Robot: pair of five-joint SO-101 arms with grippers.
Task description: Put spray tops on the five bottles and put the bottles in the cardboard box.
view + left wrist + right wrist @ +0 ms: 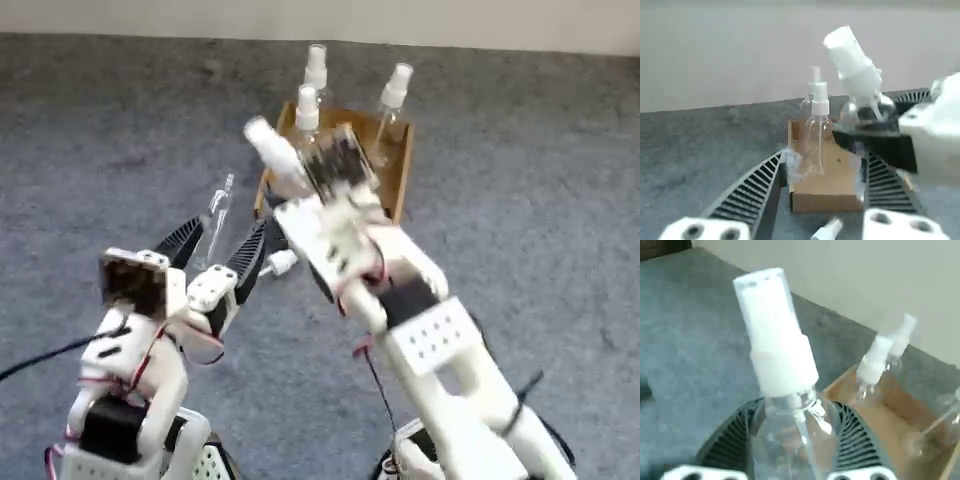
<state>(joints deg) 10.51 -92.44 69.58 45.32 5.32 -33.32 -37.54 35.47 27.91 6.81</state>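
Now the right gripper (795, 450) squeezes a clear plastic bottle with a white spray top (780, 365), tipped above the brown cardboard box (400, 175) where other topped bottles (306, 105) stand, so I think it must lower it in and let go. The left gripper (228, 228) is part open above a bare clear bottle (217, 218). A loose white spray top (281, 263) lies near on the grey carpeted bench (520, 200), with a pale wall (715, 50) behind.
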